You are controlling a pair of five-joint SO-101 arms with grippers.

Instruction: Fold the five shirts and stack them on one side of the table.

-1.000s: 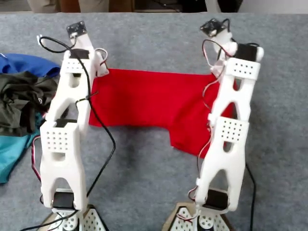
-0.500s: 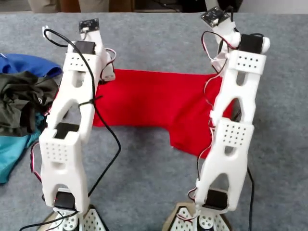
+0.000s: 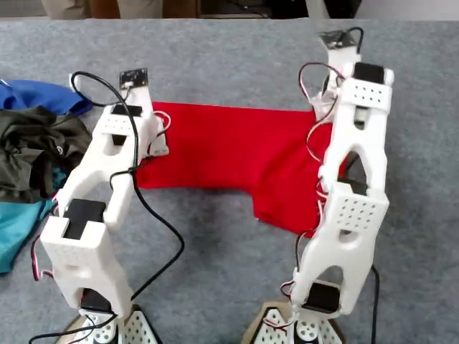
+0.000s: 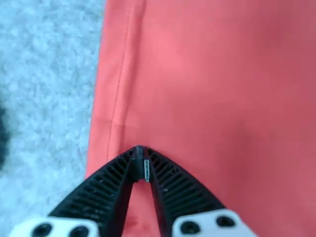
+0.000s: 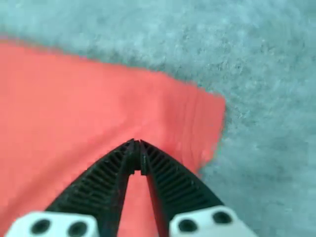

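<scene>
fingers (image 5: 170,183) closed over red shirt (image 5: 64,98) corner; grey table (image 5: 247,49)

A grey surface (image 3: 215,265) with a fuzzy, felt-like nap spans the whole high view, and both wrist views show it up close as a pale mottled pile. Beyond its far edge runs a narrow strip of room: a brown wooden panel (image 3: 104,7), then a dark patch (image 3: 251,7).

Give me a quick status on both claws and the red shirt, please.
Left claw shut, tips on red shirt by its hem. Right claw shut, by a shirt corner. Shirt flat on table. Other shirts heaped apart, nothing in the way.
</scene>
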